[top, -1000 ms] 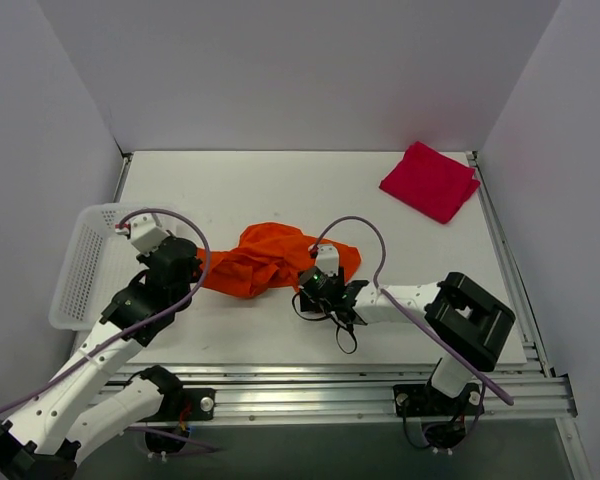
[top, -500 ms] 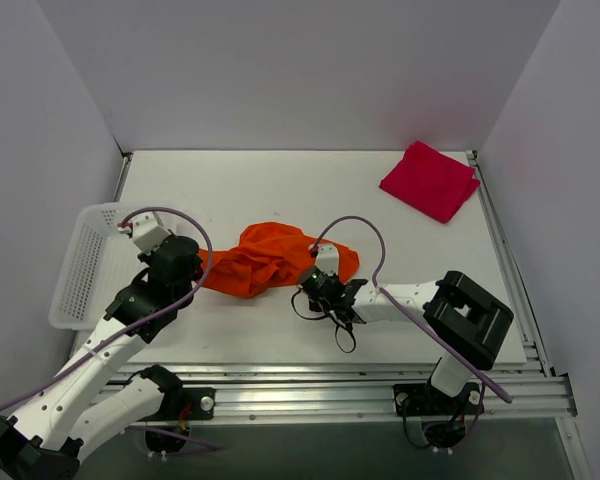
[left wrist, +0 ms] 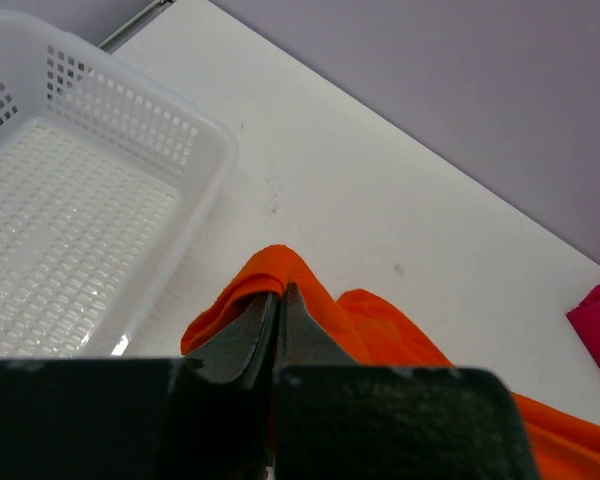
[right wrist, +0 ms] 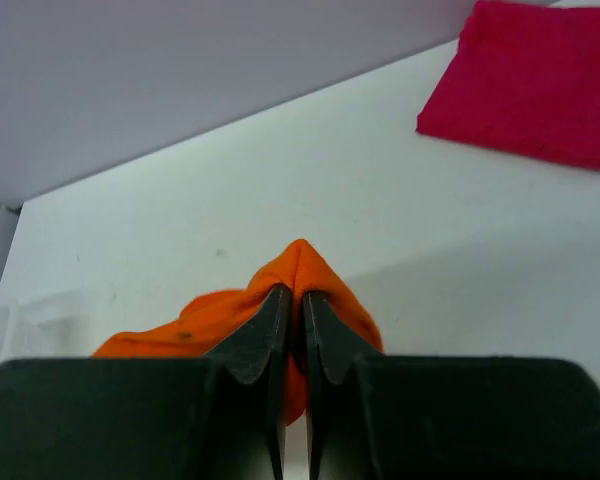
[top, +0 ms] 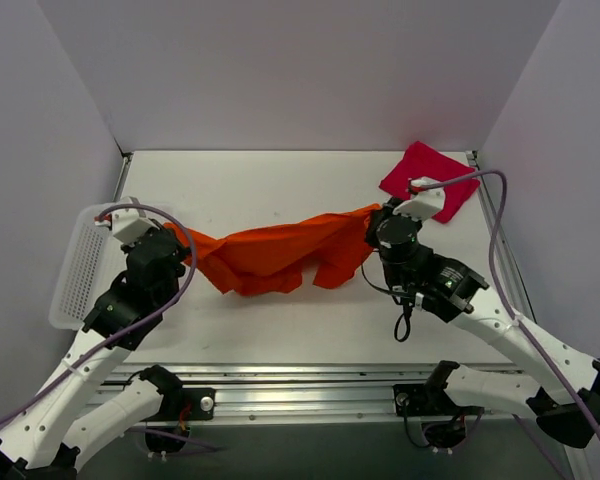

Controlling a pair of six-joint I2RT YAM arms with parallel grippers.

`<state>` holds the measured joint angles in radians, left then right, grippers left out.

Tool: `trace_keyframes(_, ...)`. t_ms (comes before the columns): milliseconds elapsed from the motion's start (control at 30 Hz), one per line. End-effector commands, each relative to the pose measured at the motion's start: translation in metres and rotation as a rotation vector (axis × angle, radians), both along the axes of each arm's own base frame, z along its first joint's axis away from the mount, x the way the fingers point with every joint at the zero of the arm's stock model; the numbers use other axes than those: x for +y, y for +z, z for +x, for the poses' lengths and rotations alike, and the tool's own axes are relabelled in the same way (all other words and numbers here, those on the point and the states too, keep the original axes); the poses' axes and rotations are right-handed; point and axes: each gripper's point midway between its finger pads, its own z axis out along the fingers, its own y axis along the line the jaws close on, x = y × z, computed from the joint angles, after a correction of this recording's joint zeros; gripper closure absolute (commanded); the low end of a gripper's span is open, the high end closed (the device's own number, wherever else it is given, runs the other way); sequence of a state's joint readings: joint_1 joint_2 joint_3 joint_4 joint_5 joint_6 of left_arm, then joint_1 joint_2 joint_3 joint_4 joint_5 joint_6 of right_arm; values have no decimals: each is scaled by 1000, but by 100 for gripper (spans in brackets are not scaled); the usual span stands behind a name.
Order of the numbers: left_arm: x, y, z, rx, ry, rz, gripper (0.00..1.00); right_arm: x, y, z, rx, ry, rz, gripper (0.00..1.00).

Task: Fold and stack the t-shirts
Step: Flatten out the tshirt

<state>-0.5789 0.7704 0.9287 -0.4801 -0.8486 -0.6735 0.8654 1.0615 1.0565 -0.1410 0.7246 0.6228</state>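
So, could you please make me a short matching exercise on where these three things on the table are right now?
1 bright orange cotton t-shirt
2 crimson-pink cotton t-shirt
3 white plastic mesh basket

A folded, far right corner
B far left side
C stretched between left gripper and right gripper

Pairs: 1-C, 2-A, 3-B

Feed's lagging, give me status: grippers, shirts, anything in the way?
Left gripper, right gripper both shut on orange shirt, spread between them. Red shirt folded, far right corner. White basket sits left, nothing blocking.
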Motion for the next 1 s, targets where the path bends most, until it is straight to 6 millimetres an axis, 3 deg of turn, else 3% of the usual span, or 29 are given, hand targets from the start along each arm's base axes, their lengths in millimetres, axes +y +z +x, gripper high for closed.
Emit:
trace_keyframes(0, -8, 40, 12, -83, -34, 6, 98, -46, 16, 0, -17, -165, -120, 100)
trace_keyframes(300, -24, 77, 20, -187, -140, 55, 98, -67, 72, -4, -116, -239, -64, 100)
trace_keyframes(433, -50, 123, 18, -286, -308, 75, 98, -69, 107, -9, -191, -205, -13, 100)
trace_keyframes(467, -55, 151, 12, -345, -355, 65, 98, -61, 115, -10, -218, -137, -1, 100)
trace_keyframes(533, -79, 178, 2, -408, -508, 76, 98, -62, 150, -17, -341, -91, 53, 100)
trace_keyframes(567, -82, 204, -8, -464, -553, 71, 98, -57, 164, -18, -399, -53, 91, 100)
trace_keyframes(667, -101, 238, -29, -544, -697, 71, 98, -54, 198, -32, -533, 39, 100, 100)
trace_keyframes(700, -100, 259, -40, -595, -717, 55, 98, -45, 209, -38, -579, 115, 99, 100)
trace_keyframes(800, -105, 297, -72, -712, -821, 51, 98, -39, 248, -58, -687, 231, 99, 100)
trace_keyframes(867, -100, 308, -82, -719, -828, 49, 98, -39, 265, -67, -728, 267, 98, 100)
trace_keyframes(900, -90, 328, -95, -765, -817, 51, 98, -43, 283, -76, -768, 280, 118, 100)
trace_keyframes(967, -84, 331, -91, -729, -780, 59, 98, -48, 297, -80, -798, 273, 125, 100)
